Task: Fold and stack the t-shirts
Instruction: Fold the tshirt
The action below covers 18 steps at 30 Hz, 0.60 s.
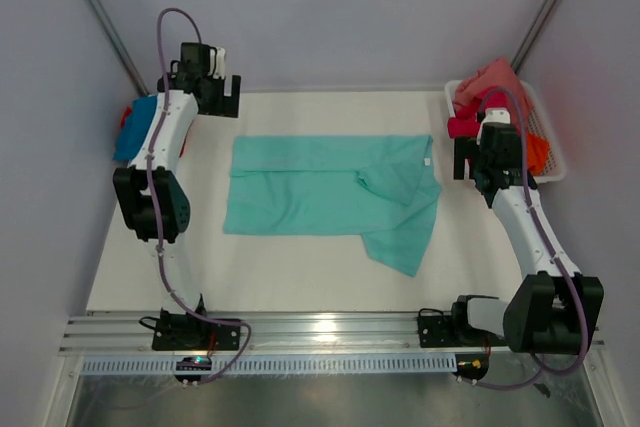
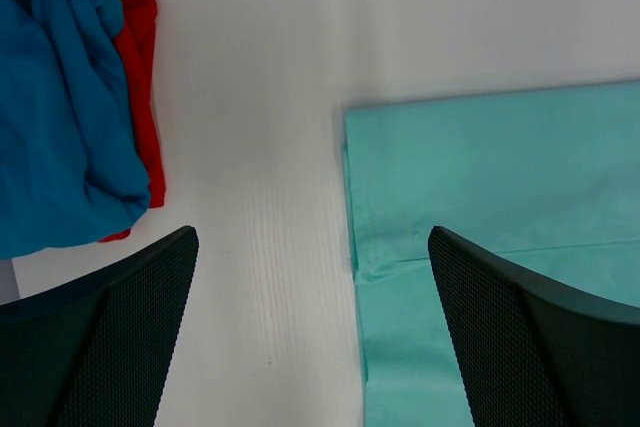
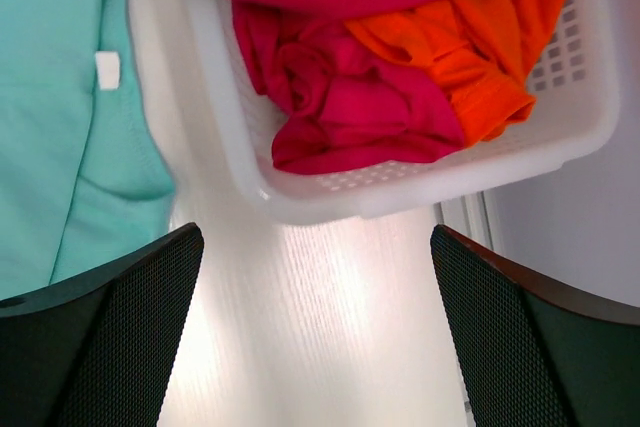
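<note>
White table (image 1: 300, 277), pale grey walls (image 1: 340, 7)

- Left arm (image 1: 165, 132): white shells, black joints, lilac cable (image 1: 178, 11).
- Right arm (image 1: 525, 212): same colours, same cable.
- Left gripper (image 2: 312, 237), right gripper (image 3: 316, 232): black fingers (image 2: 100, 347), finely dotted.

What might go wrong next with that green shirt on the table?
The mint-teal t-shirt lies rumpled, one flap skewed toward the near edge, so a fold may come out crooked. The open right gripper hangs beside the white basket and might bump its rim. The open left gripper could snag the blue t-shirt.
</note>
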### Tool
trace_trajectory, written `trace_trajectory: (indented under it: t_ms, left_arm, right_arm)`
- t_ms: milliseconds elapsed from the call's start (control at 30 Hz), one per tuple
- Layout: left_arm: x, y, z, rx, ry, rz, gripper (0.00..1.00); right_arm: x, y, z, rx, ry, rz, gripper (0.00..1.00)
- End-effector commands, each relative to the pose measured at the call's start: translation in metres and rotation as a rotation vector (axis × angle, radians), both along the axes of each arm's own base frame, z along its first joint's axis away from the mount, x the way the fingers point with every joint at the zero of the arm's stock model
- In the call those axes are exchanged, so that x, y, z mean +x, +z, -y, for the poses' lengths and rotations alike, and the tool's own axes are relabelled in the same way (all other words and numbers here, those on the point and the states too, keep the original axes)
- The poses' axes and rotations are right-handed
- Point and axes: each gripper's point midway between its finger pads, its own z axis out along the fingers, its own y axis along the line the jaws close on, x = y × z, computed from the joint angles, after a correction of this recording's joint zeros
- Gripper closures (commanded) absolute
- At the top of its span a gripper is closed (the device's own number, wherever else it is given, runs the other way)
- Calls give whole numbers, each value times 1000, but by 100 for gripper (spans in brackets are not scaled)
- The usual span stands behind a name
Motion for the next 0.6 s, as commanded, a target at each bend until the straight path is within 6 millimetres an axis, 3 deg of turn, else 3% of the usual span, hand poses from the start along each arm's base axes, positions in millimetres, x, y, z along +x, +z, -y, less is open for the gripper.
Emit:
trace_trajectory:
  t_ms: [0,33,100,133,200,233,300,333,400,433,467,500,533,567]
  left_arm:
    - [-22,12,-5,-2,3,-26,1]
    - [-29,9,-3,-8,-15,-43,2]
    - [-42,2,5,-18,-99,-78,7]
    - [-56,-10,17,-58,-172,-129,7]
    - [-72,-9,25,-78,-250,-137,11]
    - [-83,-20,27,-84,-277,-167,11]
    - [-97,-13,36,-129,-311,-160,12]
    - [-108,-22,38,-136,-331,-188,11]
    - [-121,-9,43,-154,-372,-147,11]
    - [-135,-23,43,-159,-377,-170,11]
    - [-132,-4,44,-154,-381,-64,10]
    - [-135,-3,46,-163,-382,-29,9]
    - [-150,-26,46,-174,-375,-54,8]
    - [-143,-20,48,-179,-377,24,7]
  right_arm:
    - [-10,14,-21,85,88,71,1]
    - [-18,3,-24,96,104,45,1]
    - [-22,9,-34,115,160,90,1]
    - [-28,1,-40,131,189,82,1]
    - [-30,6,-57,150,298,126,1]
    - [-34,-6,-59,153,316,110,1]
    - [-33,-3,-67,177,347,154,1]
    - [-34,-1,-74,195,380,160,1]
    - [-35,3,-89,238,460,136,1]
    - [-30,19,-99,262,518,156,1]
    - [-28,20,-102,297,505,151,1]
    - [-21,24,-102,311,496,176,0]
    - [-20,23,-105,330,501,180,1]
    - [-19,22,-107,337,506,184,1]
